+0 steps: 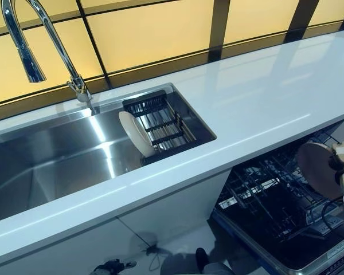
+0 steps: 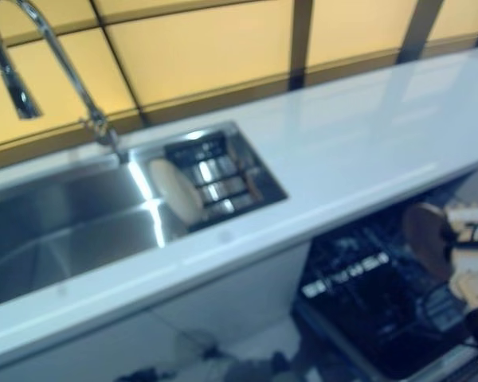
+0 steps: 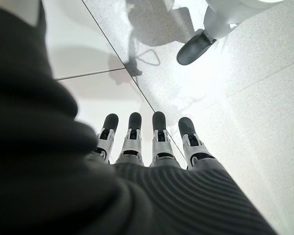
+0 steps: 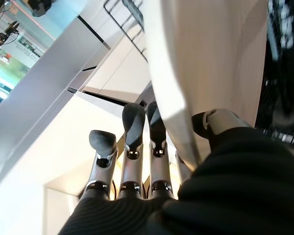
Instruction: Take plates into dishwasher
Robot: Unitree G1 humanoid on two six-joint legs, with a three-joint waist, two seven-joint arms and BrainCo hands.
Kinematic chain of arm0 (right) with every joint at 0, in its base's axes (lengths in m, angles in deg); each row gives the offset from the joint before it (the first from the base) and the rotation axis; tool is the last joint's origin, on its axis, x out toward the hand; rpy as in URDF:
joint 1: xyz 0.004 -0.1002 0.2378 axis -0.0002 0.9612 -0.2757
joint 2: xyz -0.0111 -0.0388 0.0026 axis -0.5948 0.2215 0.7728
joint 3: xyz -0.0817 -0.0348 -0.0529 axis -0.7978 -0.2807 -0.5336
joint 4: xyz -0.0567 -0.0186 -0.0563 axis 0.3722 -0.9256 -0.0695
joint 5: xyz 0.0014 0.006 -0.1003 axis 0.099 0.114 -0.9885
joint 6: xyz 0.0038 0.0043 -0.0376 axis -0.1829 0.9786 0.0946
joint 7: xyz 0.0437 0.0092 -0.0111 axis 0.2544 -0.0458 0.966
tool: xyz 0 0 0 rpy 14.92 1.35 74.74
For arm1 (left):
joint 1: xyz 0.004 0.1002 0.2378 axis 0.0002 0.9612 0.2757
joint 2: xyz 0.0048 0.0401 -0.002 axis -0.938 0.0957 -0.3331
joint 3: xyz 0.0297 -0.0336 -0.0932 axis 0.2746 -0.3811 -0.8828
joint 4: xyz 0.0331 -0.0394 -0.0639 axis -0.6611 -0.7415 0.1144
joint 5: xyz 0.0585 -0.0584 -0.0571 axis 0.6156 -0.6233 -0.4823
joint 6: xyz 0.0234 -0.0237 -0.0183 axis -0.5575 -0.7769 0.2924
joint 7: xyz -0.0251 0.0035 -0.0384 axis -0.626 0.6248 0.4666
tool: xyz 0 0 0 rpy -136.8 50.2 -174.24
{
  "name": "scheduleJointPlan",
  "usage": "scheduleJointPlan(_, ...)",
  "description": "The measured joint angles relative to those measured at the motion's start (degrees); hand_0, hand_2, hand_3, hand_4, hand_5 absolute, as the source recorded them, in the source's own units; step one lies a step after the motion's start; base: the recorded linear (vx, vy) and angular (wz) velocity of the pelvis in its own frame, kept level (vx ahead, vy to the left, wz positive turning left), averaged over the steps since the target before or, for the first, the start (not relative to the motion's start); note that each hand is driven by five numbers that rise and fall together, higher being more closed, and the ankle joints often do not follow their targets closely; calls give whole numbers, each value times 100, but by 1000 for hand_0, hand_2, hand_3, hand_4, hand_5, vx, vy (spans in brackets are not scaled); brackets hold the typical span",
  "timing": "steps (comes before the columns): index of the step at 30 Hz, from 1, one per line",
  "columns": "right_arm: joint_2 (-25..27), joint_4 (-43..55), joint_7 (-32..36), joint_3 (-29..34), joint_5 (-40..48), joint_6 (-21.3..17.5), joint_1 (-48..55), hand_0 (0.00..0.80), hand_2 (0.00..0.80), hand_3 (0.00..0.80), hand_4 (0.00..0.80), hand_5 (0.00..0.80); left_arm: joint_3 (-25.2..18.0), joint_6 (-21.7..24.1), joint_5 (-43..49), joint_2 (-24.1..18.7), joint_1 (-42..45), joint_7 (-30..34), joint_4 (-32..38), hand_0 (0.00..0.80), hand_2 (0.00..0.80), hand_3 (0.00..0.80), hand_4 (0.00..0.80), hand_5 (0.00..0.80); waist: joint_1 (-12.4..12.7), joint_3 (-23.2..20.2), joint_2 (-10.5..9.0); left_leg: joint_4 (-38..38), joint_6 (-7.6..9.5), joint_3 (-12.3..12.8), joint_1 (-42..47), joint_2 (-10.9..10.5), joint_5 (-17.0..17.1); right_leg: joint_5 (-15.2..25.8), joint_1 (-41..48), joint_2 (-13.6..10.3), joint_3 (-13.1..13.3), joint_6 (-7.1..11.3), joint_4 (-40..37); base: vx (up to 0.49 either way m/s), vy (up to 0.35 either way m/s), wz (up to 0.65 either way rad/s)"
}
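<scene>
I've got one plate (image 1: 319, 169) pinched edge-on in my right hand (image 4: 152, 147), fingers one side, thumb the other, right above the dishwasher rack (image 1: 264, 200). A second plate (image 1: 135, 133) waits in the sink (image 1: 57, 154). My left hand (image 3: 147, 142) hangs straight-fingered, empty. Risk: the thin pinch slips, or the rim catches the rack's wires.

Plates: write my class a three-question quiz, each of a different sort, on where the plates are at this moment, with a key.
1. True or false: the right hand holds a plate over the open dishwasher.
2. Where does the other plate stand?
A. on the counter
B. in the sink rack
C. in the dishwasher
3. Fill in: the left hand points at the ____.

Key: 1 true; 2 B, leaning in the rack inside the sink; 3 floor, holding nothing.
</scene>
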Motion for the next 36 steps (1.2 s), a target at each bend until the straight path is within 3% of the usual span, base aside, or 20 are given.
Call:
scheduleJointPlan(11,-445,-930,10,-308,471,288,-82,800,800,800,800,800,45,81,-1,-4,-1,-1,32,0,0,0,0,0,149,94,211,3,-11,-144,-81,11,29,-29,-7,-9,-145,-21,-1,-13,-13,7)
scheduleJointPlan(23,-600,-1663,-283,-382,683,481,-566,800,800,800,800,800,146,138,-2,-19,-61,127,99,0,0,0,0,0,203,338,550,13,-6,-253,-199,-19,65,-42,-73,-70,-241,-20,-1,-38,8,4)
scheduleJointPlan(29,-612,-1908,-344,-383,726,562,-639,800,800,800,800,800,152,113,-2,-23,-94,141,321,0,0,0,0,0,358,458,726,29,-21,-320,-265,-47,115,-51,-100,-107,-310,-6,-1,-40,16,7)
scheduleJointPlan(36,-612,-1899,-351,-382,758,666,-679,800,800,800,800,800,153,83,-2,-32,-153,144,374,0,0,0,0,0,346,482,760,28,-19,-334,-268,-44,118,-51,-97,-103,-320,-5,-2,-4,2,1)
